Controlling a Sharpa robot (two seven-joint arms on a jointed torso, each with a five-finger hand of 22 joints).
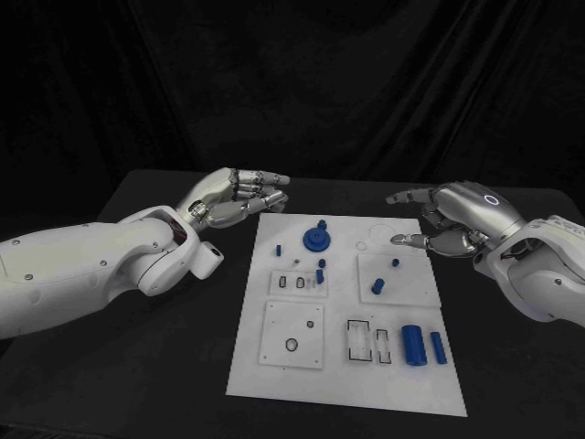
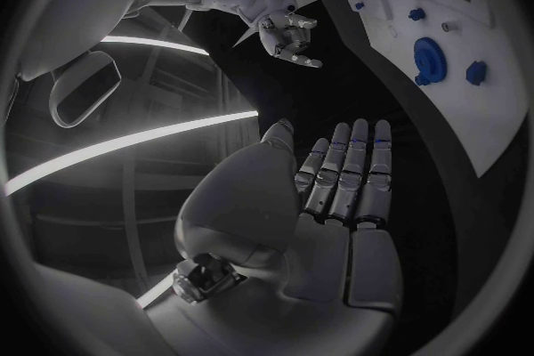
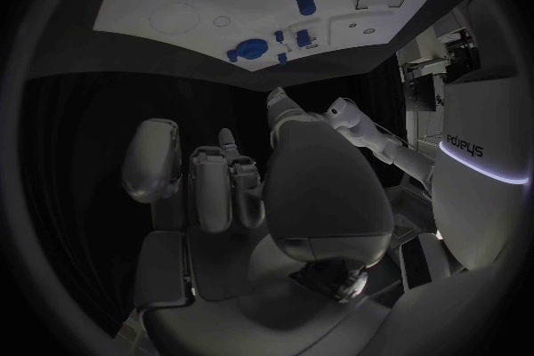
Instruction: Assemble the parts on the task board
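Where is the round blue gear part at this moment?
In the head view, the round blue gear part stands at the far end of the task board, between both hands, touching neither.

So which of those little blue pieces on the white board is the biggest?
The thick blue cylinder, at the board's near right; the others are a gear-like disc and slimmer pegs and cylinders.

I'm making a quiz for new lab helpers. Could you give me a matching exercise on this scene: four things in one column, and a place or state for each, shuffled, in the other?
Things
1. left hand
2. right hand
3. round blue disc
4. two blue cylinders

Places or states
A. lying at the near right of the white board
B. holding nothing, beside the board's far right corner
C. standing at the far middle of the board
D. holding nothing, beside the board's far left corner

Pairs: 1-D, 2-B, 3-C, 4-A
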